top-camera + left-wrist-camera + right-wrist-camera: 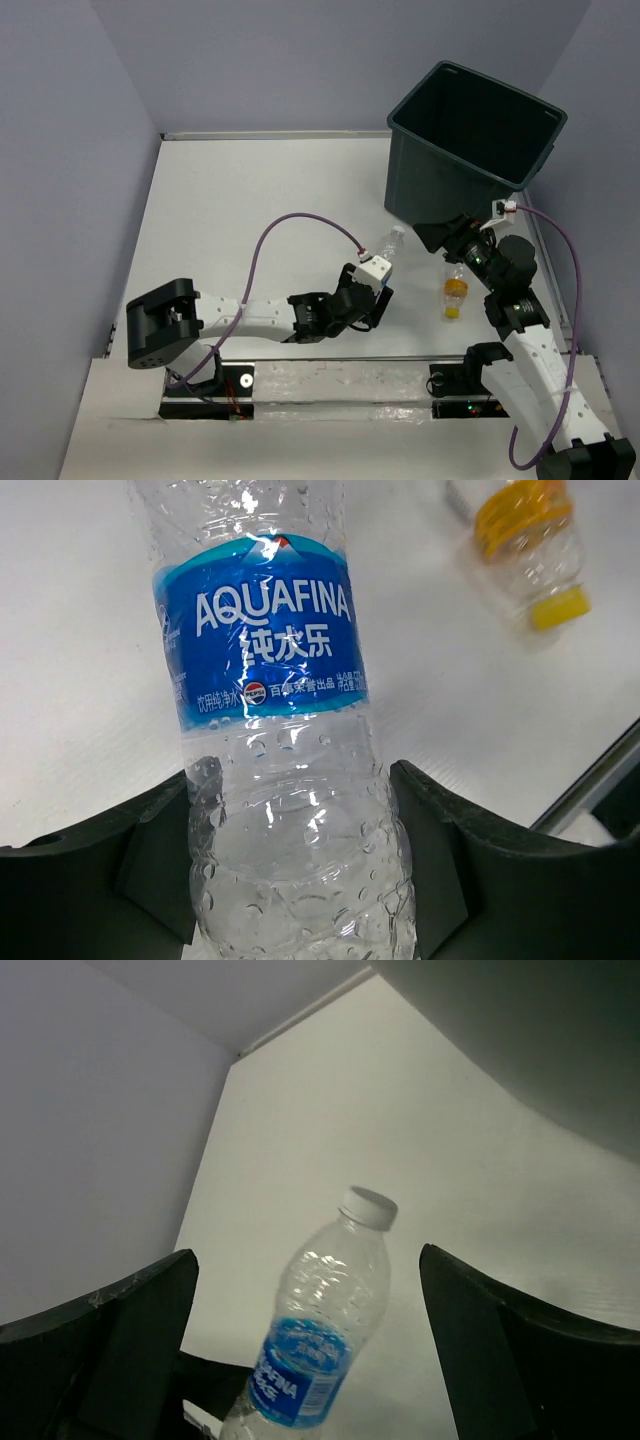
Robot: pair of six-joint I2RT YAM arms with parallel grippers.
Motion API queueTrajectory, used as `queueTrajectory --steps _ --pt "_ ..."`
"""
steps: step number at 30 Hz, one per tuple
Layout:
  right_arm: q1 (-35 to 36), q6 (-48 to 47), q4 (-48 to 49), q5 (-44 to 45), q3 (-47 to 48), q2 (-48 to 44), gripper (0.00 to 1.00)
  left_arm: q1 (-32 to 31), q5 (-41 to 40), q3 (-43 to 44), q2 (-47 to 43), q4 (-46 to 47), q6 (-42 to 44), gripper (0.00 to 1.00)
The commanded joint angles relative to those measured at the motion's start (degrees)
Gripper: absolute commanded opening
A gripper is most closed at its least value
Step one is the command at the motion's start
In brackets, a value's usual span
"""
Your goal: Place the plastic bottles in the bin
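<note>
Clear Aquafina bottle (275,730), blue-labelled and beaded with droplets, was pressed on both sides by the black fingers (150,880) of the left gripper (295,858). A second small bottle (528,545), orange-banded and yellow-capped, lay blurred on the white table (80,680), well apart.

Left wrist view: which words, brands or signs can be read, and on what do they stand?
"AQUAFINA": on the blue label of the clear bottle.
"纯水乐": same label, beneath the brand.
Small print along the label's lower edge: partly readable, "百事…出品" beside a Pepsi logo.
Orange-labelled bottle: blurred, nothing legible.
</note>
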Motion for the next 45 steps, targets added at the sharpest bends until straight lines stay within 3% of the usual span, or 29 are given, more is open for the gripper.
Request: queueTrajectory --steps 1,6,10,12,13,15,16,18,25,29,31,36,38,41,43,44,45 --pt "2.3 4.6 8.0 -7.9 -1.9 4.7 0.98 0.4 -2.5 -2.8 -6.7 7.3 -2.3 0.61" --pt "14.0 4.3 11.2 -5.5 -0.5 12.0 1.0 0.4 -0.7 -4.6 -10.5 11.2 -1.4 0.62" --pt "17.5 5.5 16.8 -7.0 0.1 17.3 0.98 0.4 3.7 -6.3 -13.0 13.8 0.3 0.64" --pt "18.1 6.5 19.9 -6.5 0.0 18.7 0.82 0.4 4.0 -7.0 -13.8 14.4 0.2 0.66" --pt "18.1 6.5 19.9 -5.7 0.1 19.2 0.64 0.4 3.8 -7.3 -15.0 14.6 0.1 0.71" --pt "18.1 4.4 18.3 -1.4 2.0 18.7 0.49 0.4 3.2 -8.5 -16.0 14.4 -0.7 0.84" --pt "18.1 3.2 17.2 0.0 3.2 18.5 0.39 0.4 3.1 -8.9 -17.3 14.2 -1.2 0.95" --pt "18.1 -0.9 13.5 4.0 8.3 18.4 0.36 0.4 3.4 -10.5 -19.2 13.7 -2.8 0.99" --pt "18.1 -13.8 6.9 16.7 26.5 20.5 0.32 -1.0 4.2 -18.2 -24.1 14.7 -9.1 0.99" --pt "18.1 -21.1 3.7 26.3 38.2 20.2 0.31 -1.2 3.8 -18.0 -21.0 14.3 -10.0 0.99" --pt "18.1 -27.1 3.3 31.5 42.6 20.2 0.3 -1.2 4.0 -16.1 -16.6 13.7 -9.4 0.99" --pt "18.1 -46.1 4.8 57.1 53.3 28.3 0.27 -1.2 3.8 -6.1 -7.2 12.8 -7.5 0.99" --pt "13.6 -49.9 8.2 61.5 53.7 32.0 0.27 -1.2 4.3 -1.4 -3.2 12.3 -7.5 0.99" --pt "4.8 -47.7 9.3 57.9 54.5 35.9 0.27 -1.1 5.9 4.5 1.3 11.2 -8.4 0.99" --pt "2.7 -48.2 9.2 57.3 57.1 38.9 0.35 -1.1 7.0 7.2 4.6 10.5 -9.3 0.99" --pt "2.2 -49.0 8.7 57.0 58.2 40.3 0.46 -1.0 7.6 10.4 5.7 10.0 -9.7 0.99" --pt "2.2 -49.8 7.0 56.7 59.5 43.2 0.64 -1.0 8.0 12.0 7.1 9.3 -10.0 0.99"
